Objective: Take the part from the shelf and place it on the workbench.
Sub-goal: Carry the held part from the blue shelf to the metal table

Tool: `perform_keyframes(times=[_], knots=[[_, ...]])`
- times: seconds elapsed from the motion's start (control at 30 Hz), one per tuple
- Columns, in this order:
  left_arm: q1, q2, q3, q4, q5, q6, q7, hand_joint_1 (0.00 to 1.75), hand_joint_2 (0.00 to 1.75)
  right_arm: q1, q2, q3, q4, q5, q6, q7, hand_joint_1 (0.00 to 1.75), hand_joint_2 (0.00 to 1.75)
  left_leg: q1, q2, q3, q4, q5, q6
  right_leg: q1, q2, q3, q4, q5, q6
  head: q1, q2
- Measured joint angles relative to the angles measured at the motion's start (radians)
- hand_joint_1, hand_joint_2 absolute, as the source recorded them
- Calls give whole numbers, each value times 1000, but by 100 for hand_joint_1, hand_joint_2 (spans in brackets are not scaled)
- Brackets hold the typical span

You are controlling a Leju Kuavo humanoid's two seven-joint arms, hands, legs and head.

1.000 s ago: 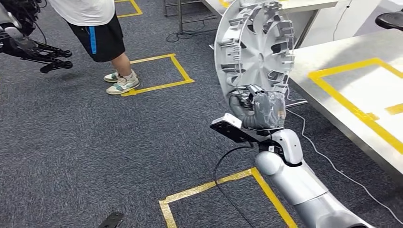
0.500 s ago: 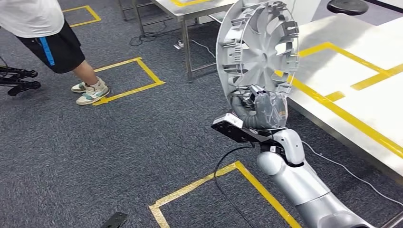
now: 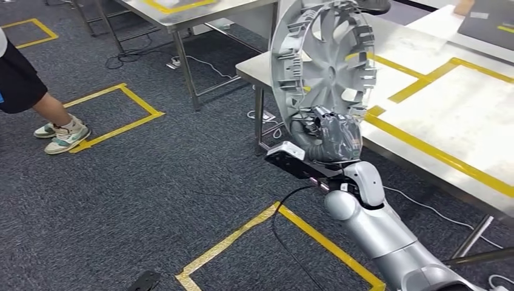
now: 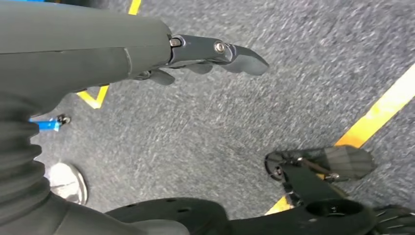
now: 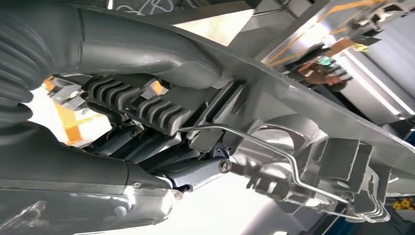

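Workshop/lab: steel workbench (image 3: 424, 97), yellow floor tape (image 3: 115, 109), carpet (image 3: 151, 200).

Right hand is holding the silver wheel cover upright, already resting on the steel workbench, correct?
Not resting yet. In the head view the right hand holds the wheel cover upright in the air, in front of the workbench edge, above the carpet.

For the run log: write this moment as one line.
phase: carrying | right hand: grips wheel cover upright at its lower rim | left hand: holds nothing, over carpet | workbench: ahead right, part not placed
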Motion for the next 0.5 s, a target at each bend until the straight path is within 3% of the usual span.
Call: perform_keyframes(times=[0.07,0.1,0.17,0.2,0.23,0.3,0.37,0.43,0.5], knots=[[0,0,0,0,-1,0,0,0,175,-2,-1,-2,1,-2,0,0,175,175,-3,23,1,-2,1,11,4,-65,-44,92,-50,5,9,0],[1,1,0,0,-1,0,1,0,175,-2,-2,-2,2,-2,0,0,175,175,-6,35,1,-2,0,14,4,-86,-74,159,-82,6,12,0],[4,2,0,0,-1,1,2,0,175,-2,-2,-2,4,-2,0,0,175,175,-10,62,2,-2,-2,16,4,-100,-116,256,-116,8,12,0],[5,3,0,0,-1,1,2,0,175,-1,-2,-3,6,-2,0,0,175,175,-11,74,3,-2,-3,17,4,-103,-111,254,-107,7,13,0],[5,3,0,0,-1,1,2,0,175,-1,-3,-3,7,-2,0,0,175,175,-11,86,5,-2,-4,16,4,-107,-87,215,-85,6,12,0],[5,3,0,0,-1,0,3,0,175,-1,-4,-5,8,-3,0,0,175,175,-15,105,11,-1,-10,10,11,-146,-8,85,-37,1,13,0],[5,4,0,0,-1,0,3,0,175,-1,-4,-5,8,-4,0,0,175,175,-21,123,16,0,-15,2,19,-175,37,6,-20,-9,11,0],[5,4,0,0,-1,-1,4,0,175,0,-4,-6,9,-4,-1,0,175,175,-23,144,21,-3,-18,-7,21,-158,37,-4,-20,-22,11,0],[4,4,0,0,-1,-1,5,0,175,0,-4,-6,9,-4,-1,0,175,175,-20,135,22,4,-29,-19,17,-133,37,-8,-17,-32,11,0]])
